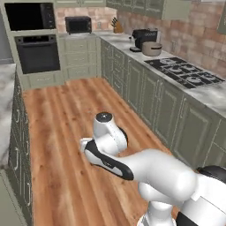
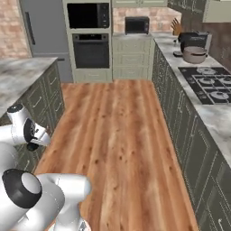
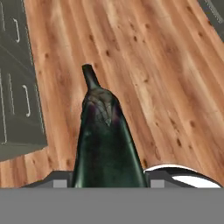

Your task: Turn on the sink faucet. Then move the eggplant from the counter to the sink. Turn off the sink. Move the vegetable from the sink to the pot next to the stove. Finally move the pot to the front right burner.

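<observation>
Item: dark purple-black glossy oval eggplant (image 3: 107,140), clamped lengthwise in my half-closed claw (image 3: 108,181), lower centre, over floor; step: carrying to squat tan pot (image 1: 152,48), upper right.

The pot (image 1: 152,48) stands on the counter (image 1: 207,98), just behind the stove (image 1: 185,73) and touching nothing on it. The eggplant (image 3: 107,144) is between the gripper (image 3: 107,181) fingers, above the floor (image 3: 153,65), stem away from the hand.

The eggplant (image 3: 107,144) has glossy, smooth dark skin. The floor (image 1: 66,132) looks like warm knotted wood planks with a slight sheen. The worktop (image 1: 207,99) looks like veined marble, the pot (image 1: 152,48) matt.
</observation>
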You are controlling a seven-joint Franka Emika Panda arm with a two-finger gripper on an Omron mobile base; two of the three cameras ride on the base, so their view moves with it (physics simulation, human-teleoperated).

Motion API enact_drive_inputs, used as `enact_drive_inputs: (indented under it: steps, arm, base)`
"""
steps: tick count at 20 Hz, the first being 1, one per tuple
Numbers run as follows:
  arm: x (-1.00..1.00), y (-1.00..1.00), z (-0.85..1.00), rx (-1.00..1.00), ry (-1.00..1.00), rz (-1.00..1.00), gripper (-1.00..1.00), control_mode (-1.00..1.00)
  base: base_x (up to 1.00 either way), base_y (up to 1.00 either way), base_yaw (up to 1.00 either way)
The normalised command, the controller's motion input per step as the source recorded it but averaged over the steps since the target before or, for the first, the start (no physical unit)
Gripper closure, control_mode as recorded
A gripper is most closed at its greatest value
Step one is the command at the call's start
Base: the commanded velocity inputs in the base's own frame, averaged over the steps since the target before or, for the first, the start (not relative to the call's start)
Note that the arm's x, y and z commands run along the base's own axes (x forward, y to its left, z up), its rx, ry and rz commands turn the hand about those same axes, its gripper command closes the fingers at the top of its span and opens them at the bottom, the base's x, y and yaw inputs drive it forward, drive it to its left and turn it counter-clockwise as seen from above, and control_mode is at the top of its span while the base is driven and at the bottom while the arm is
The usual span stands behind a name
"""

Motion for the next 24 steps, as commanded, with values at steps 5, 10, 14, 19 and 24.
enact_drive_inputs:
  steps: [5,10,14,19,24]
  arm:
    - [0.0,0.0,0.0,0.0,0.0,0.0,1.0,1.0]
    - [0.0,0.0,0.0,0.0,0.0,0.0,1.0,1.0]
    - [0.0,0.0,0.0,0.0,0.0,0.0,1.0,1.0]
    - [0.0,0.0,0.0,0.0,0.0,0.0,1.0,1.0]
    - [0.0,0.0,0.0,0.0,0.0,0.0,1.0,1.0]
  base:
    - [0.34,0.12,-0.52]
    - [0.42,0.45,-0.48]
    - [0.47,0.57,-0.46]
    - [0.43,0.67,-0.47]
    - [0.4,0.75,-0.47]
